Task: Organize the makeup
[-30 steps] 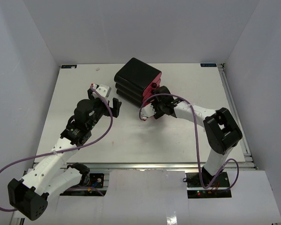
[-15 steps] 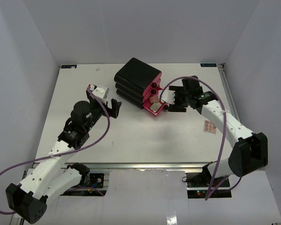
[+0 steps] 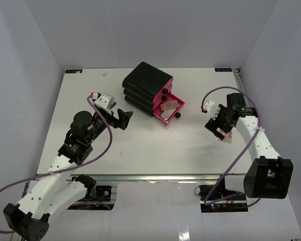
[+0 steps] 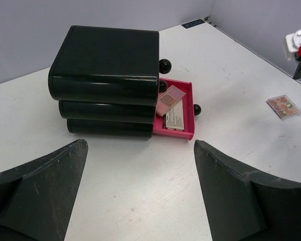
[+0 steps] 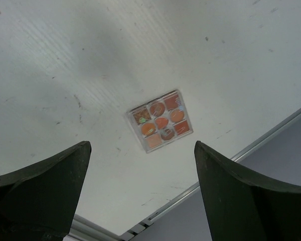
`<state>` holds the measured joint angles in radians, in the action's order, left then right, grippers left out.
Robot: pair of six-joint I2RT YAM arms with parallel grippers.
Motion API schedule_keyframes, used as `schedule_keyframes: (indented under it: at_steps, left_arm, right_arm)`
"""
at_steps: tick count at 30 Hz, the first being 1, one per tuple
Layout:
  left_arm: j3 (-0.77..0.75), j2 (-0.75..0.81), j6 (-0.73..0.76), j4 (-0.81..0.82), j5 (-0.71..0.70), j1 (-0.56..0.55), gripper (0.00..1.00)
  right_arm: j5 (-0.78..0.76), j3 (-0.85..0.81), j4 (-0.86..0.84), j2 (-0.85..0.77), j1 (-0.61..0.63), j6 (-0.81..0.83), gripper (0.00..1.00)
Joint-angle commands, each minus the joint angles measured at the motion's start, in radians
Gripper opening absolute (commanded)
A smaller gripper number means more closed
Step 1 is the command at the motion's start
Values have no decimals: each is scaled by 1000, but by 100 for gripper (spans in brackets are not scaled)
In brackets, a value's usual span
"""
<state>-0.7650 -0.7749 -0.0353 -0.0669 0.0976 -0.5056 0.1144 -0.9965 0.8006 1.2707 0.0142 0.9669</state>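
A small square palette of orange and brown shades (image 3: 224, 135) (image 5: 160, 120) lies on the white table at the right. My right gripper (image 3: 216, 125) (image 5: 141, 145) hovers just above it, open and empty, the palette a little beyond the fingertips. The bottom pink drawer (image 3: 179, 106) (image 4: 189, 108) of the black box (image 3: 147, 86) stands pulled out. Inside lie a pink palette (image 4: 171, 95) and a flat labelled case (image 4: 176, 116). My left gripper (image 3: 123, 118) (image 4: 140, 145) is open and empty, left of the box and facing it.
The two upper drawers of the box are shut, with black knobs (image 4: 164, 65) showing. The table's right rail (image 3: 253, 125) runs close by the square palette. White walls enclose the table on three sides.
The right gripper pulled the bottom drawer out, let go, swung right over the square palette and opened wider. The left gripper shifted slightly.
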Motion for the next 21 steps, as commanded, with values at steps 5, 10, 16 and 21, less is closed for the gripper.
schedule_keyframes:
  at_steps: [5, 10, 16, 21]
  left_arm:
    - [15, 33, -17, 24, 44, 6, 98]
    - [15, 34, -18, 25, 51, 6, 98]
    - [16, 32, -15, 24, 39, 6, 98]
    - [16, 22, -12, 22, 37, 6, 98]
  right_arm:
    - [11, -61, 78, 126, -26, -118, 90]
    - [-43, 64, 43, 64, -25, 337, 90]
    - [-139, 75, -7, 148, -25, 456, 90]
    - [-208, 38, -62, 269, -25, 391, 90]
